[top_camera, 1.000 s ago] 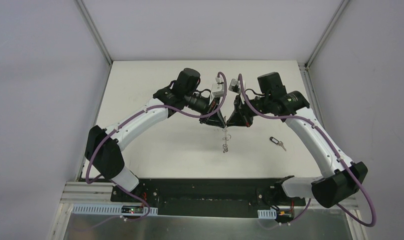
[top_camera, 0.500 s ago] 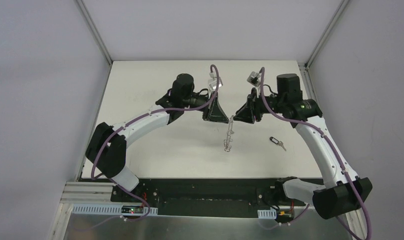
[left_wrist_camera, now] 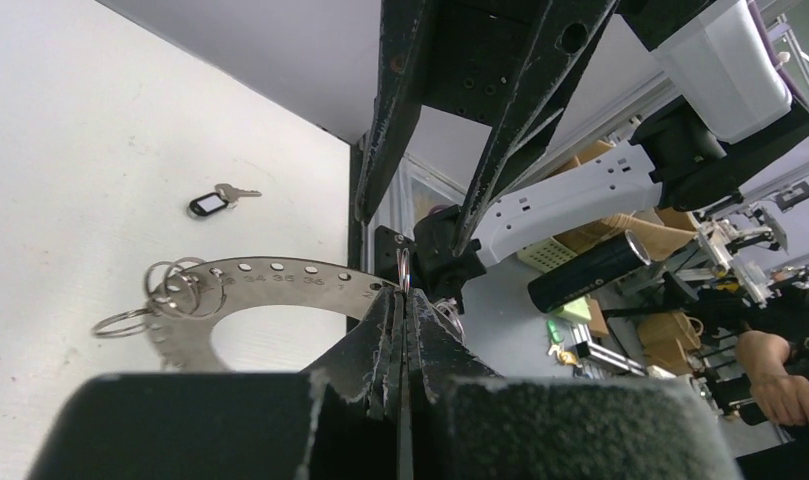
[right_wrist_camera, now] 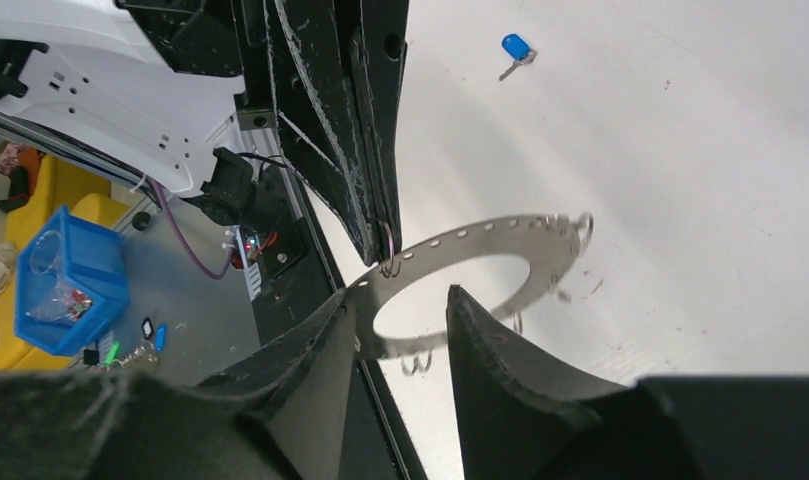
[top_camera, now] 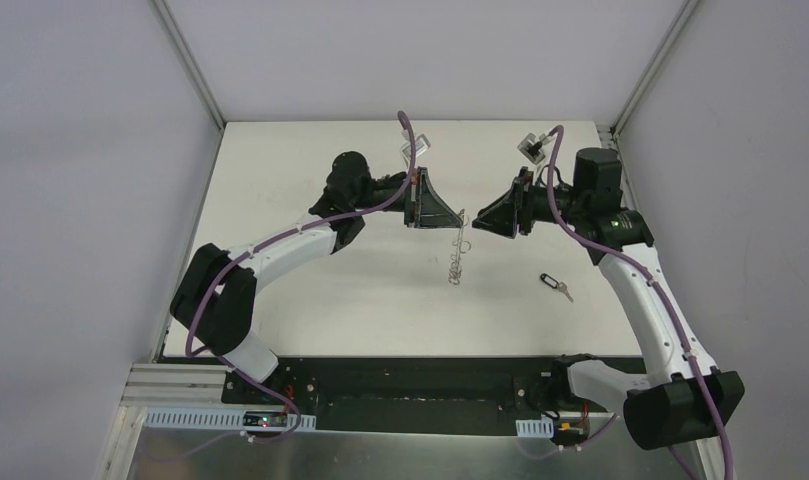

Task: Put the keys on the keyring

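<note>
From above, my left hand point(top_camera: 448, 220) holds the flat grey metal keyring point(top_camera: 458, 250) on edge above the white tabletop point(top_camera: 310, 290), so its wire loops hang free. The right hand point(top_camera: 478, 222) faces it closely. The small black-headed key point(top_camera: 551, 283) lies well apart, to the right.

The left wrist view shows that hand's fingers pressed together, pinching the keyring's rim.

The right wrist view shows the right hand spread and gripping nothing, so I judge it free to fetch a key. The small blue-headed key point(right_wrist_camera: 516, 46) lies on the tabletop beyond.
</note>
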`<state>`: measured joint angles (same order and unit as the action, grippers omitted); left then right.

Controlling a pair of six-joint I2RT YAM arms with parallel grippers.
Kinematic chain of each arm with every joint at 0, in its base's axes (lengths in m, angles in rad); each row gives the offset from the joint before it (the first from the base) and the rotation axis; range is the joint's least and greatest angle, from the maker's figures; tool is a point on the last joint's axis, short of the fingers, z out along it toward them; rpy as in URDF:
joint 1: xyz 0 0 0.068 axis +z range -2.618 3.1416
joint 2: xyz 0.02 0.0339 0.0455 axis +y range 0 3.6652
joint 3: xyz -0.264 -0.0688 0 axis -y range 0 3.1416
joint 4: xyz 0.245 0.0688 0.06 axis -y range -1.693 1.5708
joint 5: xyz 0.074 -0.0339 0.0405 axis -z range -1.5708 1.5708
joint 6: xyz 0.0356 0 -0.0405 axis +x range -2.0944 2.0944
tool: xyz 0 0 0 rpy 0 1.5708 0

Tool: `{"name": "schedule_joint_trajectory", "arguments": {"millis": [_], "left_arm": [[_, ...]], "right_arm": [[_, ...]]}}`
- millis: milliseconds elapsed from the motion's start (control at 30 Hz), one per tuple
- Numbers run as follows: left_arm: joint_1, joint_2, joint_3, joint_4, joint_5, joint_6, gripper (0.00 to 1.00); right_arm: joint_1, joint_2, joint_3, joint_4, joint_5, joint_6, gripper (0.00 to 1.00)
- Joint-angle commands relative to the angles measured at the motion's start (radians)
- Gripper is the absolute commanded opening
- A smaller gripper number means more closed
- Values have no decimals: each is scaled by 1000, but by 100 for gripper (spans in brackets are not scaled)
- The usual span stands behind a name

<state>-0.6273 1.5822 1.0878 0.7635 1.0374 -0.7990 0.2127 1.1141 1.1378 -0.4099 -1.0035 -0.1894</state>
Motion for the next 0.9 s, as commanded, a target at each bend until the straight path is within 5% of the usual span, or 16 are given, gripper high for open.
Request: {"name": "schedule_joint_trajectory", "arguments": {"millis": [0, 867], "left_arm": [[-3, -12, -6, 125, -9, -67, 0], [-9, -13, -2, 119, -14, -61, 0]], "right_arm": [[-5, 22, 10, 107, -69, 85, 41], [36, 105, 15, 170, -169, 135, 15]]}}
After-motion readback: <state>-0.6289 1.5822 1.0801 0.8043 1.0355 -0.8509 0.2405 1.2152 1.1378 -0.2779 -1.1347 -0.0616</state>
